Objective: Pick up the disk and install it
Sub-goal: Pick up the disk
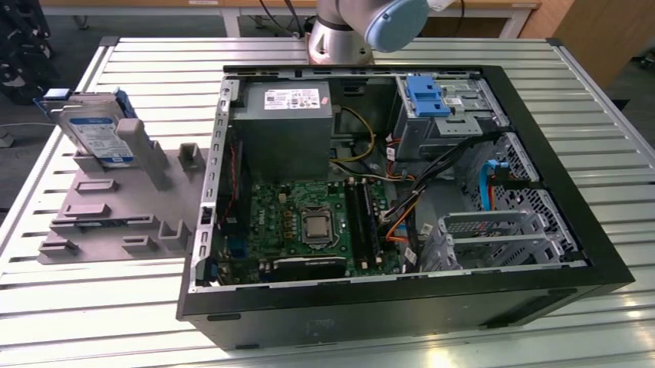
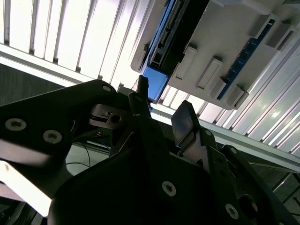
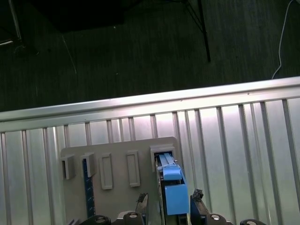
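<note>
Pincer spread, hovering abv disk, upright in grey holder.

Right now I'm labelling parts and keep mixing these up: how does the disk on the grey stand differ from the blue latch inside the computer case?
The disk carries a silver drive with a white-and-blue label; the blue latch holds no drive. The disk stands on edge, leaning, in the grey stand outside the computer case; the blue latch lies flat inside it. Both show bright blue plastic.
</note>
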